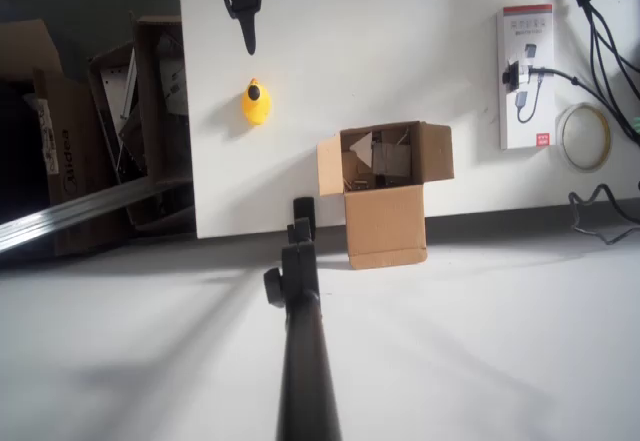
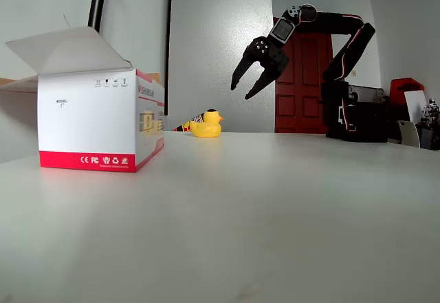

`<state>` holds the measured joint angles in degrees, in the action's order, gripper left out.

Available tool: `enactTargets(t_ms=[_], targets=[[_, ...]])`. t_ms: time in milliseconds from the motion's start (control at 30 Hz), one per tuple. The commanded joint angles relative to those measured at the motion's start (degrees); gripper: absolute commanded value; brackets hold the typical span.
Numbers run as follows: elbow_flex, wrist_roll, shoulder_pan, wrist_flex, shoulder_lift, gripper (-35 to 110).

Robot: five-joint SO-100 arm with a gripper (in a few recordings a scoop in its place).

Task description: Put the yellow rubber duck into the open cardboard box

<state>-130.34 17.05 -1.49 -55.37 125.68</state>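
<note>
The yellow rubber duck (image 1: 257, 102) is a small, smooth, rounded blob of bright yellow with an orange beak, and in the fixed view (image 2: 206, 124) you can make out a dark patch on top of its head. It sits on the white table (image 1: 400, 41), apart from everything else.

Taking the duck as the landmark: in the overhead view the open cardboard box (image 1: 385, 193) is down and to the right of it, near but not touching. It's corrugated card, brown inside and white with a red band outside, roughly cube-shaped, flaps folded outward, with some pale scraps inside. It stands right at the table's edge.

The gripper (image 1: 248, 36) is just above the duck in the overhead view, black and pointed. In the fixed view (image 2: 246, 88) it hangs in the air up and right of the duck, its two curved fingers spread apart with nothing between them.

Well to the right of the duck in the overhead view lie a flat white and red product box (image 1: 526, 76), a roll of tape (image 1: 584, 136) and some black cables (image 1: 600, 31). To the duck's left, off the table, are darker cardboard boxes (image 1: 60, 151). Nothing sits between duck and gripper.
</note>
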Motion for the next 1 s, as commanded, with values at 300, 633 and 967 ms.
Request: enactTargets(t_ms=[300, 633, 967], targets=[[4.92, -0.79, 1.32, 8.26, -11.25, 21], [9.32, -0.97, 1.67, 10.90, -18.11, 24], [12.30, -1.32, 1.23, 13.01, -25.49, 26]])
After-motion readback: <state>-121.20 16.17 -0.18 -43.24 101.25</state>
